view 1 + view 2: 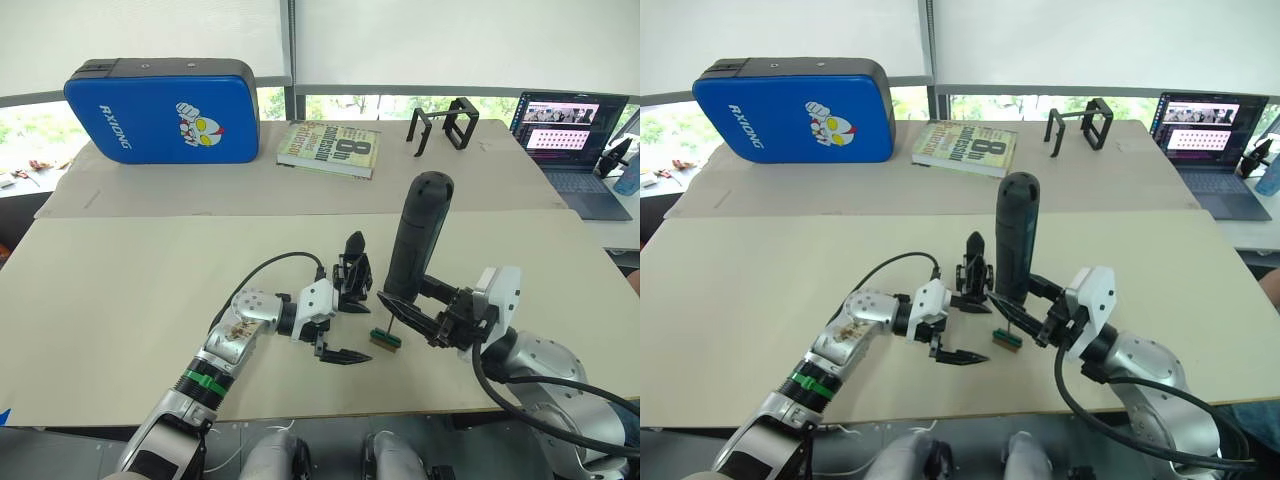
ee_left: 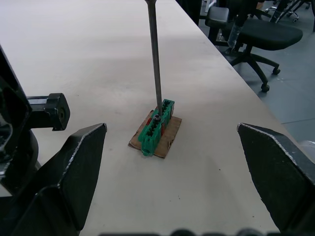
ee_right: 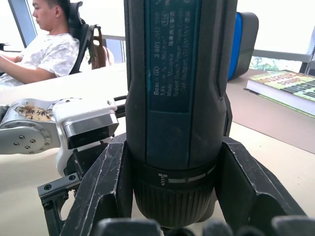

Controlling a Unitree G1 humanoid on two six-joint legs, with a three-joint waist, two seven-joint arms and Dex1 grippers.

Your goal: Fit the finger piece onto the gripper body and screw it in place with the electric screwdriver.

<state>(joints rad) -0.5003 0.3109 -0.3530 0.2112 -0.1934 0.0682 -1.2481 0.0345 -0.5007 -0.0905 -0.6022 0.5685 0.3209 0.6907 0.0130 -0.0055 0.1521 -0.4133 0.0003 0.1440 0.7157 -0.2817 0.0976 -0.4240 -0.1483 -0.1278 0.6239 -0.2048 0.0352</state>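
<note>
Right gripper (image 1: pixel 425 318) clamps the thick matte-black electric screwdriver (image 1: pixel 418 235) upright, thin bit on a small green block (image 2: pixel 156 127) near the table's (image 1: pixel 120 300) front edge. Left gripper (image 1: pixel 345 318) spread wide, empty, just beside the black blocky gripper body (image 1: pixel 354 280). Screwing apparently not begun; whether the finger piece is fitted, cannot tell.

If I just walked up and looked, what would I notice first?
Probably the electric screwdriver, a fat black tube standing upright in the right tool near the table's front edge, with its thin bit touching a tiny green block. Next to it, the left tool is wide open and empty, just beside the gripper body. At the back of the table lies a big bright blue case with a cartoon picture.
</note>
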